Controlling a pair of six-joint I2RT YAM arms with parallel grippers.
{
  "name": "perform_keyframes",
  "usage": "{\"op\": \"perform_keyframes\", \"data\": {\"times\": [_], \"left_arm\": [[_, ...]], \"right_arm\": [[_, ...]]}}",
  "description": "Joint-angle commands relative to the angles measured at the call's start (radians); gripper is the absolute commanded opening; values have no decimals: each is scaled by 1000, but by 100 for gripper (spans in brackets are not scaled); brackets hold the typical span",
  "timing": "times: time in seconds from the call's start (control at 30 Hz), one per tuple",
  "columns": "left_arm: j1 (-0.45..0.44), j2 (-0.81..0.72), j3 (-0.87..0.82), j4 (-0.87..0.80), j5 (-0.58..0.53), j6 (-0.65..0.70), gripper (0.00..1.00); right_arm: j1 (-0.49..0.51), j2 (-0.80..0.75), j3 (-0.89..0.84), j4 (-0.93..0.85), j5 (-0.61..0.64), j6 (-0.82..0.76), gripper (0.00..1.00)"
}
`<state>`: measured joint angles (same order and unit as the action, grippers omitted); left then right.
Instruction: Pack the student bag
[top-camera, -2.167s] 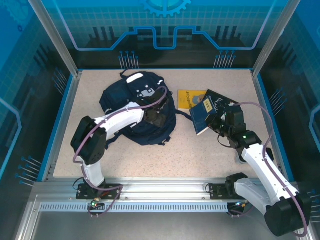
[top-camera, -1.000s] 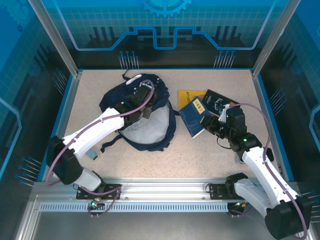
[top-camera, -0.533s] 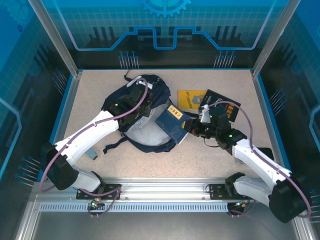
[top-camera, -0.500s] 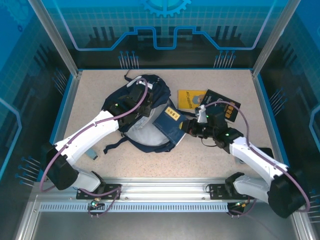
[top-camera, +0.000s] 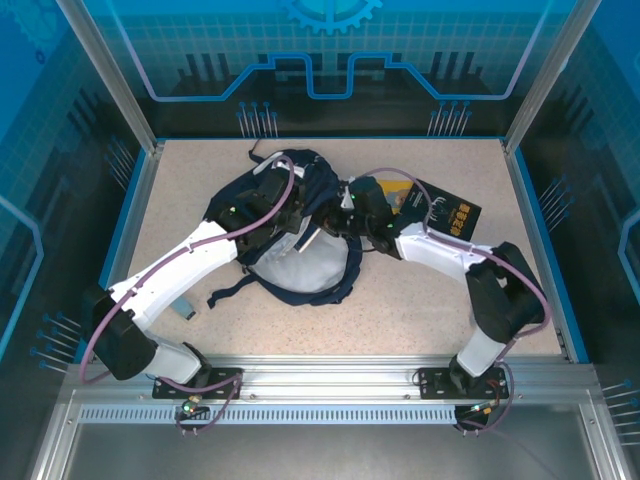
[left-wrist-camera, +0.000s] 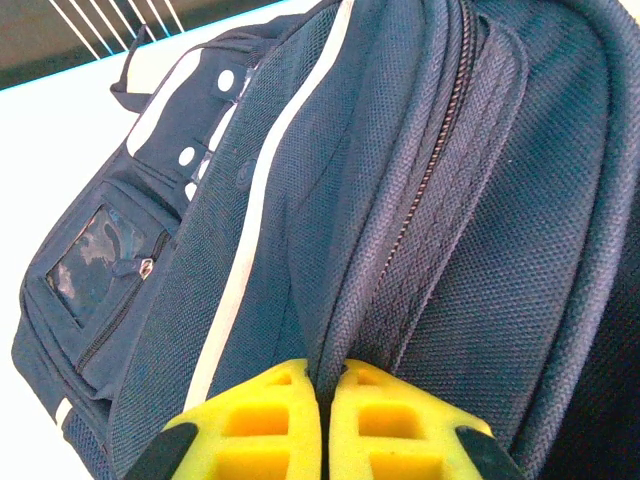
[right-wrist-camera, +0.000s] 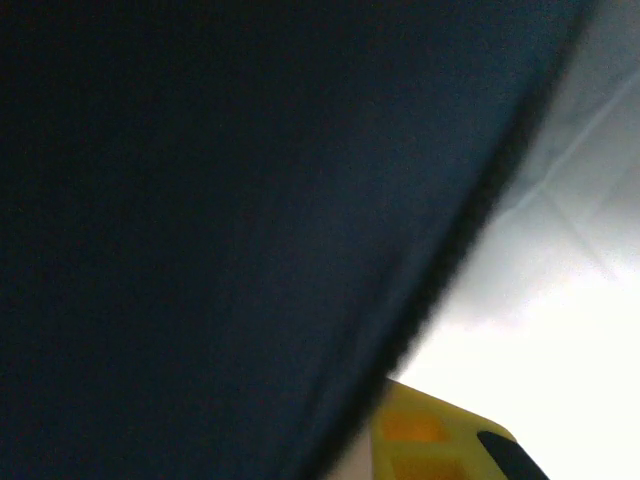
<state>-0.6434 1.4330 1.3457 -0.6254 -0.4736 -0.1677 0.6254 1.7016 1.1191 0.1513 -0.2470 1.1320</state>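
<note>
The left pincer (left-wrist-camera: 325, 385) was closed, its yellow fingers (left-wrist-camera: 250, 420) pinching a fold of the bag (left-wrist-camera: 430, 200) just beside the zip, and it held that edge up off the table (top-camera: 430, 290). From the pinch the white stripe (left-wrist-camera: 260, 230) ran off toward 12 o'clock and the front pocket lay at 9 o'clock. Seen from above, the bag lay at about 10 o'clock from the table's middle. Its long axis ran from 12 to 6 o'clock, handle end far and base near, with the pale lining (top-camera: 300, 272) exposed below the lifted edge. The right pincer (top-camera: 335, 218) sat at the bag's 3 o'clock side, right at the mouth, just beside the left one. It was nearly shut; its own camera showed one yellow finger (right-wrist-camera: 430, 440), a broad dark-blue surface and a patch of pale lining. A pale straight edge at 7 o'clock from it may have been a book's pages, though that was unclear. The cavity lay at 8 to 9 o'clock from the right pincer, so any push inward probably had to run that way, under the raised flap. A dark book (top-camera: 448, 212) lay at its 3 o'clock, well nearer the right arm than the left.
</note>
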Motion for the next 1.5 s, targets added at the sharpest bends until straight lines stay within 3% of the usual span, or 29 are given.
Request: {"op": "perform_keyframes", "data": {"times": [0.0,0.2,0.57,0.67,0.73,0.8,0.9,1.13,1.3,1.47], "left_arm": [[18,-41,87,70,-39,-65,0],[49,-49,101,67,-12,-106,0],[70,-51,101,67,39,-132,0],[75,-51,97,60,43,-133,0],[81,-52,96,53,46,-136,0],[89,-53,89,50,48,-140,0],[104,-54,75,50,60,-151,0],[138,-61,19,65,73,-158,0],[162,-71,-57,85,85,-134,0],[193,-106,-173,73,79,-130,0]], "right_arm": [[35,89,69,105,83,56,0],[62,230,126,280,161,88,1],[88,443,320,285,216,98,5],[85,487,380,237,196,96,17],[85,489,383,215,188,85,34],[79,474,352,220,178,88,49],[67,426,291,203,158,86,59],[20,221,85,125,110,45,58],[-36,46,-72,63,-41,72,50],[-100,-129,-123,-218,68,-87,52]]}}
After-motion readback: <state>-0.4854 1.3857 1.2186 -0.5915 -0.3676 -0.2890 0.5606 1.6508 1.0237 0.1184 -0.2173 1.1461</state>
